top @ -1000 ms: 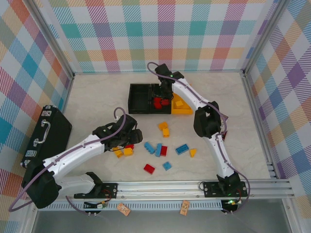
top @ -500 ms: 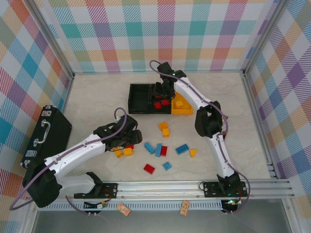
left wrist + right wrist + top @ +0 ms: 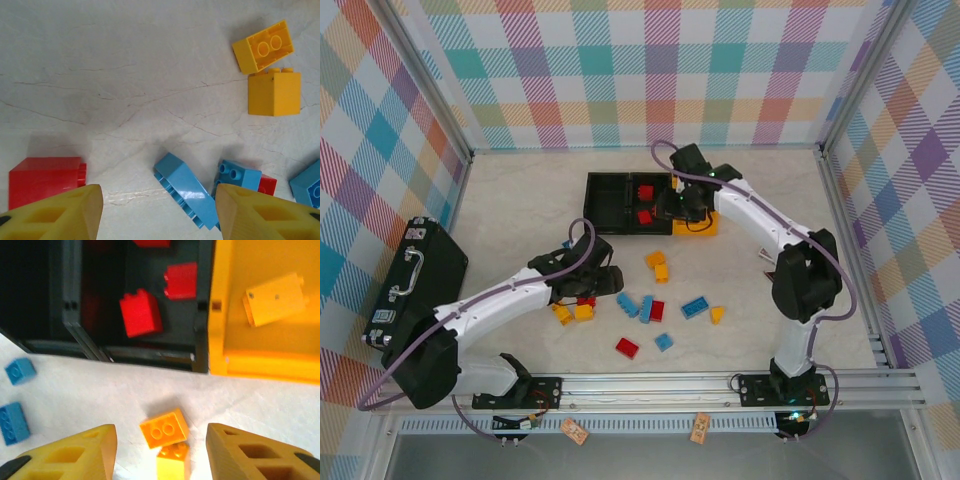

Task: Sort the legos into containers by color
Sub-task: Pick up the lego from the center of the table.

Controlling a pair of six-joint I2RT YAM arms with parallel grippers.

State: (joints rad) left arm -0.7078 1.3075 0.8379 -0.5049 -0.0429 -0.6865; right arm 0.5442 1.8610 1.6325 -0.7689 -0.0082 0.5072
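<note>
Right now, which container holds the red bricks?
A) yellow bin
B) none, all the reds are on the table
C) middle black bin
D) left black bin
C: the right wrist view shows red bricks lying inside the middle black bin, directly beside the yellow bin, which holds a yellow-orange brick.

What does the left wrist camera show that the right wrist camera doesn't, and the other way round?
Left wrist camera: a red brick lying on the table at lower left. Right wrist camera: a black bin holding red bricks, joined to a yellow-orange bin with one orange brick inside. Shared: two touching orange bricks on the pale table, plus blue bricks, though whether they are the same ones is unclear.
</note>
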